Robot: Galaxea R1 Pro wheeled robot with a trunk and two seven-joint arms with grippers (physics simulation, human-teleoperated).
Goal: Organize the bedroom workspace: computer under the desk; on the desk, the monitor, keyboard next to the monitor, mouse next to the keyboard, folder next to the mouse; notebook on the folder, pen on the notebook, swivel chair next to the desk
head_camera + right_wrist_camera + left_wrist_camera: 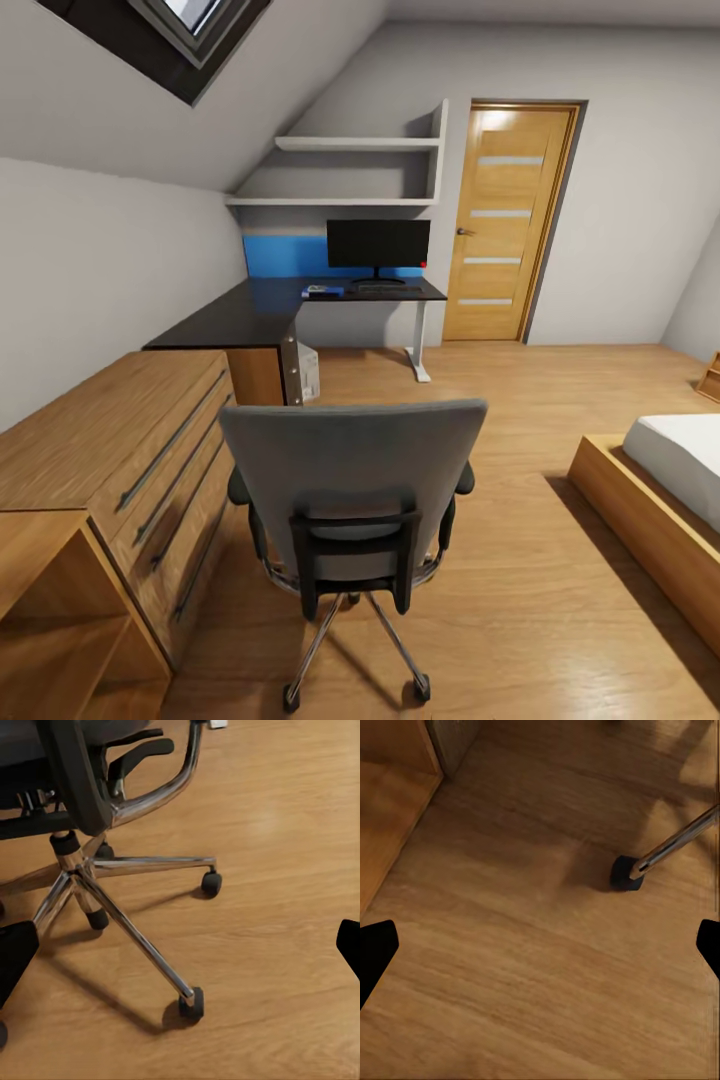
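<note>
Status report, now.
Both grippers open, empty, over floor. Chair dead ahead, back toward us, apart from desk. Monitor on desk. Chair blocks straight path.

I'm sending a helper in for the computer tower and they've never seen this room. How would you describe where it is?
Find the black L-shaped desk in the far corner, below the wall shelves. Look under it, beside the drawer unit with round knobs. The computer is the small pale grey-white box standing on the floor there, beneath that dark top.
</note>
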